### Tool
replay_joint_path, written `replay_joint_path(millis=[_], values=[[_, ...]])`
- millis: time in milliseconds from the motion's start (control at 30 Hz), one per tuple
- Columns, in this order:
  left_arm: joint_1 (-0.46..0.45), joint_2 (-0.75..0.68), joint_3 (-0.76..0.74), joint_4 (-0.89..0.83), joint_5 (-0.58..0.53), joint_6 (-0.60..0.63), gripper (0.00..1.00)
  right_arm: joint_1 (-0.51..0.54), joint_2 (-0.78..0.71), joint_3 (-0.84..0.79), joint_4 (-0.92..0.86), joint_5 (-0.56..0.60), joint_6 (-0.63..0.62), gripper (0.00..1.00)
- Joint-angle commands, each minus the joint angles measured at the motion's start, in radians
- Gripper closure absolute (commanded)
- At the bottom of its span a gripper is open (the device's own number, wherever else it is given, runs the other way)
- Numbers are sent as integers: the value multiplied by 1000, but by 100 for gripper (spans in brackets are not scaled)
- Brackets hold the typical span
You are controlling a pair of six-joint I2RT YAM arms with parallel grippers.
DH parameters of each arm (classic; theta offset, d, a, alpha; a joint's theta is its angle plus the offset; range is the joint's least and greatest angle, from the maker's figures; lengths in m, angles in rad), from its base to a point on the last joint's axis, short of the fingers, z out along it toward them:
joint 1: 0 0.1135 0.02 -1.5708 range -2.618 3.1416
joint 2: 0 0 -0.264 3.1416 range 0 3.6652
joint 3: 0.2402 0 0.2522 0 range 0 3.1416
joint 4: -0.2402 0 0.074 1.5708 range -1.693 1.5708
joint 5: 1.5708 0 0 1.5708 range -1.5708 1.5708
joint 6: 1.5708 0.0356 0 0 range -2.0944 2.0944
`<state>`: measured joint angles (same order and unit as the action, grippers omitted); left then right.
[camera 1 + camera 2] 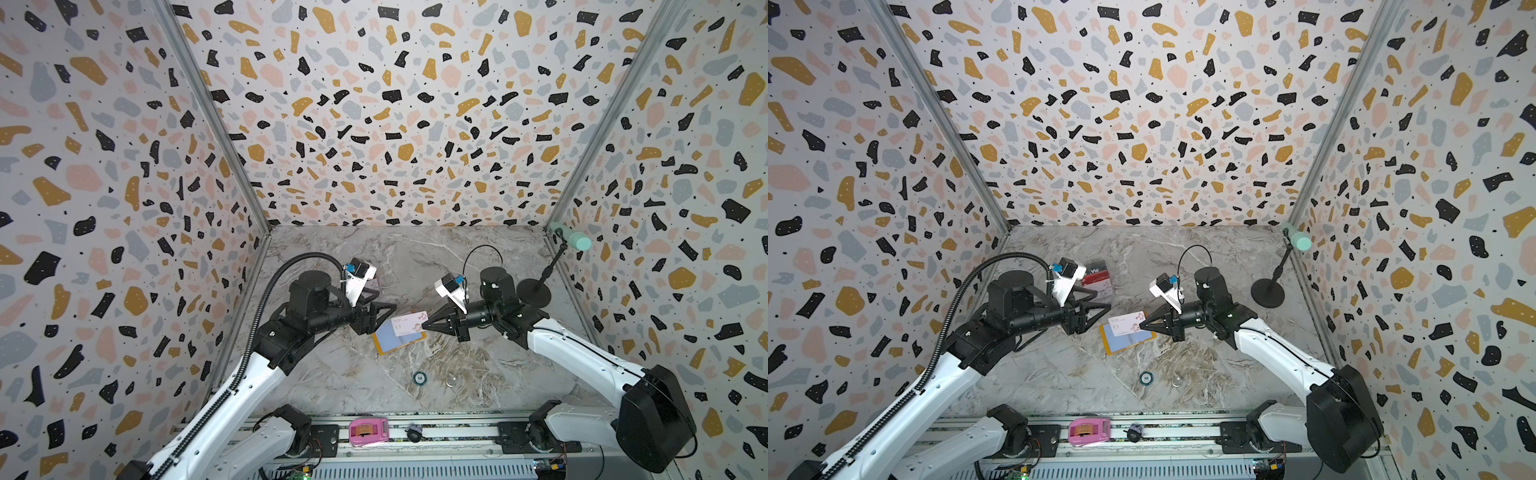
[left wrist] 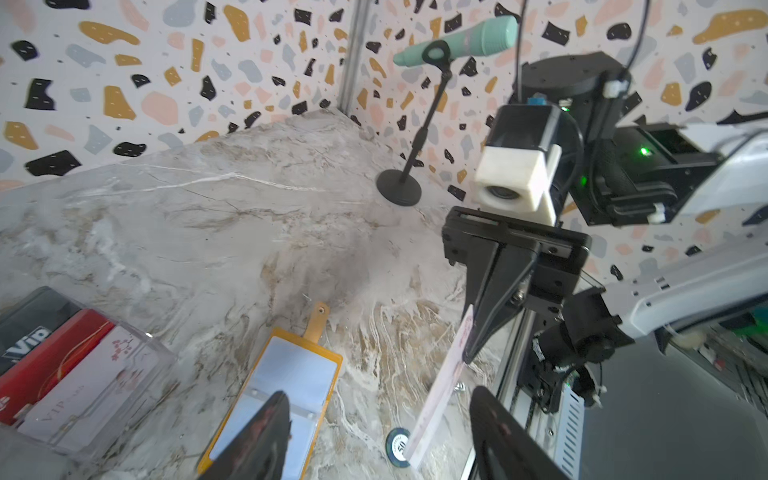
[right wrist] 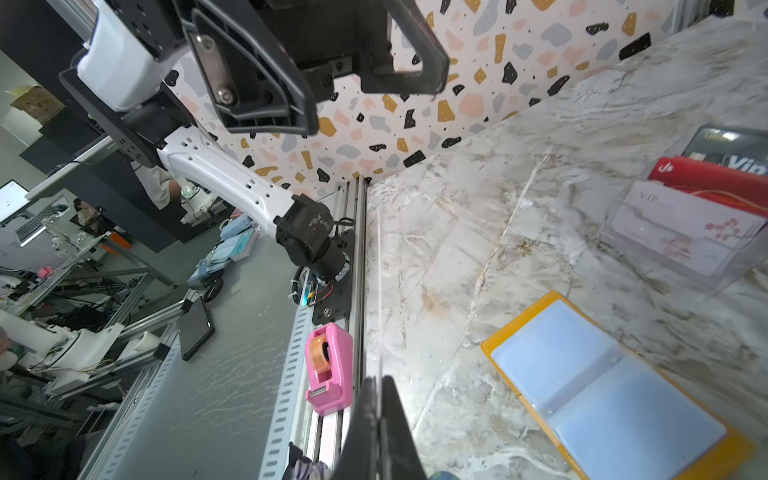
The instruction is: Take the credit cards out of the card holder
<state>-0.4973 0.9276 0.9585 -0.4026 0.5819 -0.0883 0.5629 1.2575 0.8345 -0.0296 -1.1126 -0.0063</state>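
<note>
While right fingers (image 2: 490, 299) pinch the white card (image 2: 440, 386), left fingers (image 2: 257, 444) gape nearby.

Mustard-yellow card holder (image 1: 390, 343) lies open flat on marble tabletop (image 1: 332, 374) mid-table, clear sleeves face up and showing pale blue, snap tab (image 2: 318, 316) jutting from one end. Your right gripper (image 1: 424, 326) pinches white VIP card (image 1: 405, 324), pink blossom print, by one edge; card lifted off table, out of sleeves. Farther back on left, clear acrylic stand (image 3: 706, 282) holds black Vip card (image 3: 731, 149), red card (image 3: 715, 178), white blossom card (image 3: 681, 232) in front.
</note>
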Motion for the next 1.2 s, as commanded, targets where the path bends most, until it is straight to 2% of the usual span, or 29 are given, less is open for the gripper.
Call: replay_joint_path(millis=[0,100,333,533,967,1167], values=[[7,19,39,-145,160,111,32,4,21,85,-167,-27,-133,100],[7,34,46,-191,169,135,36,18,53,129,-228,-31,-181,100],[6,71,62,-257,182,169,38,63,135,201,-334,-38,-266,100],[6,100,54,-237,201,150,49,117,173,235,-355,-20,-304,100],[4,129,35,-211,254,136,71,117,242,315,-403,-24,-373,100],[0,131,31,-211,257,136,75,117,248,324,-400,-23,-379,100]])
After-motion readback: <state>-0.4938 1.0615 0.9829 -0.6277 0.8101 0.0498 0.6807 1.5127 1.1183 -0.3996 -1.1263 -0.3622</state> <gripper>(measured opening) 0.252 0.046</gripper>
